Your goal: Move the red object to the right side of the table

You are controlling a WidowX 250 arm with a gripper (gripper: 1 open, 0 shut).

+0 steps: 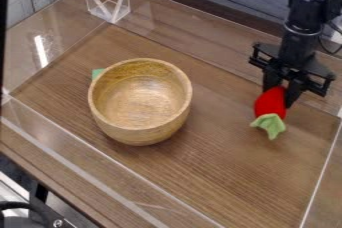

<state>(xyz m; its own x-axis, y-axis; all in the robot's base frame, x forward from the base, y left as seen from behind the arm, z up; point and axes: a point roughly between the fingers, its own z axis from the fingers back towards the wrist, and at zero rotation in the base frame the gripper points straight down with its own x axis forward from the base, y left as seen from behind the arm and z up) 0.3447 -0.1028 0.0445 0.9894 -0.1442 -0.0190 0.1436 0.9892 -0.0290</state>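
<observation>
Red strawberry-like toy (273, 100) is right at the tips of the claw (282, 84) in the camera view, the only 1 I've got for now. The claw is pressed together on it, pinching the red end as far as I can tell, though the fingers cover part of the contact so I can't swear to exactly how they sit. Its light green leafy end (270, 123) pokes out below the claw in the picture, angled a bit down and to the left. Whether any of the toy is touching the wood underneath, can't tell from this angle.

The arm (310, 15) comes in from above the claw, near the upper right corner of the picture, all dark parts and kinda cluttered looking. So both claw and toy are over the picture's right part of the table (174, 167), which is dark brown with wood grain.

Left of the claw and well apart from it there's 1 round light wooden bowl (139, 102), way bigger than the toy. Farther left of the claw, past the bowl, 1 small green piece (98, 73) shows right by the bowl's upper left rim. Up and far to the left of the claw, there's 1 clear angular thing (107, 7) near the table's edge, see-through enough that its exact shape is hard to read.
</observation>
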